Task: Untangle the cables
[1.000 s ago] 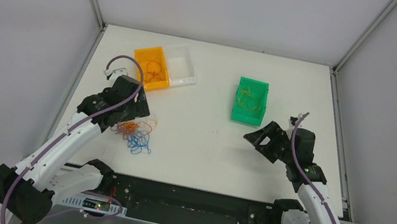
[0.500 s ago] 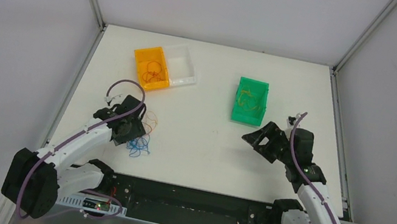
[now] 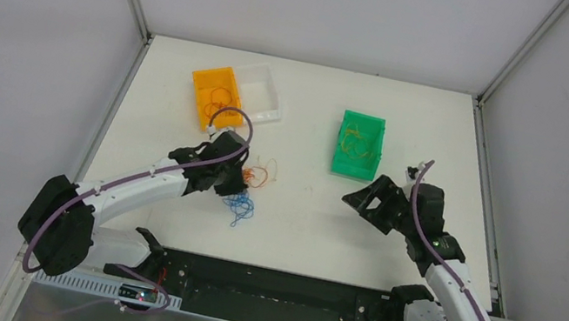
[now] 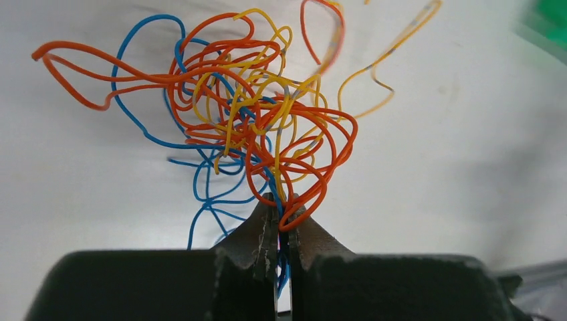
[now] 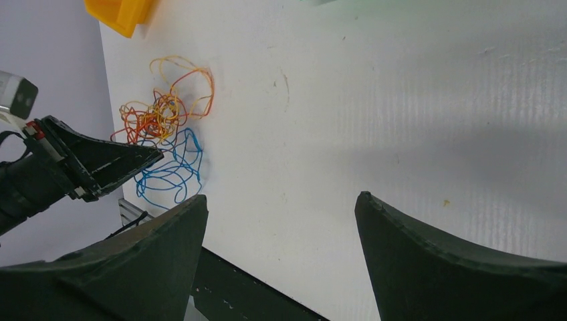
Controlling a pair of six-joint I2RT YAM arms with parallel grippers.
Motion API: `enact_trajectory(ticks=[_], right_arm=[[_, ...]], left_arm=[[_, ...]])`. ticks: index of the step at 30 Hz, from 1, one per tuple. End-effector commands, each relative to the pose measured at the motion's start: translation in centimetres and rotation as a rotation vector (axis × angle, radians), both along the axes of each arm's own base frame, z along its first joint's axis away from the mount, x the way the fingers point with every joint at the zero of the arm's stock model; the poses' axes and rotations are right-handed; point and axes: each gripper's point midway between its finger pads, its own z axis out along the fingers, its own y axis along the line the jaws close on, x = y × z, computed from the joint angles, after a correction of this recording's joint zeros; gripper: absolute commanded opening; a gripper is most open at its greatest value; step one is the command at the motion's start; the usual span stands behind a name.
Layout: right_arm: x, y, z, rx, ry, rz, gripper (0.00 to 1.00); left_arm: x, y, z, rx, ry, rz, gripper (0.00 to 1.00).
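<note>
The cables (image 3: 245, 191) form one tangle of blue, orange-red and yellow strands on the white table, left of centre. In the left wrist view the cables (image 4: 261, 114) fan out above my left gripper (image 4: 281, 212), which is shut on a few blue and orange strands at the tangle's lower edge. From above, the left gripper (image 3: 232, 176) sits at the tangle's left side. My right gripper (image 3: 362, 199) hovers open over bare table to the right, well apart from the tangle. The right wrist view shows its open jaws (image 5: 281, 197) empty, with the cables (image 5: 164, 130) far off.
An orange bin (image 3: 204, 85) with orange strands and a clear bin (image 3: 269, 87) stand at the back left. A green bin (image 3: 342, 164) holding yellow strands stands at the back right, just beyond the right gripper. A black rail (image 3: 275, 296) runs along the near edge.
My left gripper went from open to shut on the tangle and carried it rightwards toward the table's middle. The right arm barely moved.
</note>
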Motion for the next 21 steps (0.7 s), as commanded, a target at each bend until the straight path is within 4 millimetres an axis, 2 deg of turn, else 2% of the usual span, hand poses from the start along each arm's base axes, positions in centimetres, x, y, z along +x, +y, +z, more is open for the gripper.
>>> enact_trajectory(ticks=[1, 4, 8, 9, 10, 13, 14, 15, 18, 21], right_arm=[[0.7, 1.0, 1.5, 0.020, -0.056, 0.010, 0.85], [0.2, 1.3, 1.3, 0.017, -0.051, 0.017, 0.85], [-0.7, 1.6, 0.9, 0.011, -0.052, 0.023, 0.85], [-0.8, 1.7, 0.8, 0.009, -0.053, 0.023, 0.85], [-0.9, 1.7, 0.7, 0.007, -0.051, 0.021, 0.85], [-1.1, 1.9, 0.6, 0.000, -0.050, 0.026, 0.85], [-1.0, 2.0, 0.6, -0.001, -0.048, 0.028, 0.85], [-1.1, 2.1, 0.6, -0.004, -0.047, 0.034, 0.85], [-1.0, 2.8, 0.8, -0.015, -0.046, 0.055, 0.85], [-0.9, 3.6, 0.6, -0.040, -0.039, 0.081, 0.85]], left_arm=[[0.6, -7.8, 4.7, -0.190, -0.095, -0.268, 0.00], [0.8, -10.7, 6.8, -0.304, -0.160, -0.392, 0.00], [0.8, -11.6, 8.4, -0.344, -0.230, -0.469, 0.00], [0.8, -11.5, 8.5, -0.341, -0.239, -0.476, 0.05], [0.8, -11.4, 8.5, -0.333, -0.241, -0.482, 0.15], [0.9, -9.9, 7.5, -0.267, -0.225, -0.451, 0.57], [0.9, -9.4, 7.3, -0.249, -0.221, -0.442, 0.68], [0.9, -8.8, 7.0, -0.228, -0.211, -0.433, 0.75], [0.5, -7.5, 6.7, -0.177, -0.200, -0.426, 0.85], [0.0, -6.6, 6.6, -0.137, -0.195, -0.434, 0.86]])
